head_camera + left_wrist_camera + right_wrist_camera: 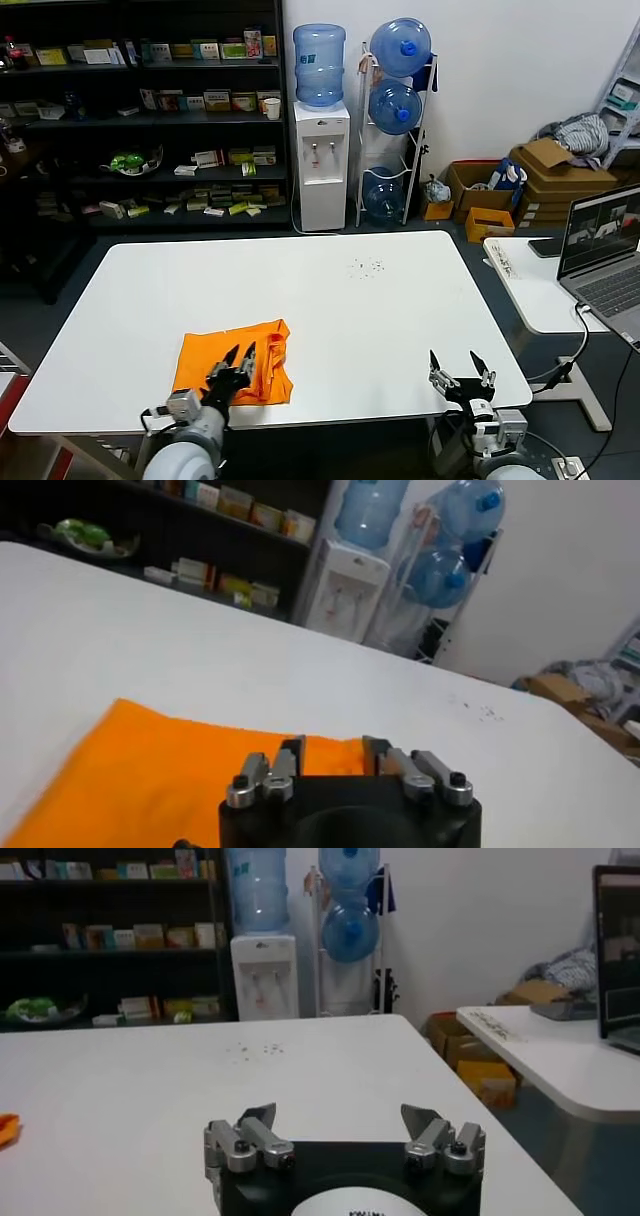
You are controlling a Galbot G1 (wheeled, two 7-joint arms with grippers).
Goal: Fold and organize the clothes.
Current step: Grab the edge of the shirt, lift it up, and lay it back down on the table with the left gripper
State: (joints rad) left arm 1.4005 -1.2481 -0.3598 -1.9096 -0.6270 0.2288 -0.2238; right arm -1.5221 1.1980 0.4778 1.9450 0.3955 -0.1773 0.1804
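Tabletop edges: the white tabletop (330, 300) carries the orange T-shirt (205, 365) a little left of its middle, the shirt's near edge close to the tabletop's near edge.
Open room: bare white surface runs from the shirt to the far edge and to the right edge; a patch of small dark specks (366, 267) lies towards the far right.
Left end effector (240, 357): low over the shirt's right part, pointing away from the robot, fingers a little apart and gripping nothing; in the left wrist view (333, 757) orange cloth shows between and beyond the fingertips.
Right end effector (461, 366): at the near-right edge of the tabletop, well apart from the shirt, fingers spread wide and empty (345, 1119).
Shirt state: folded into a rough rectangle, lying flat, with ridged folds along its right side.
Count: one shirt, two end effectors, one tabletop.
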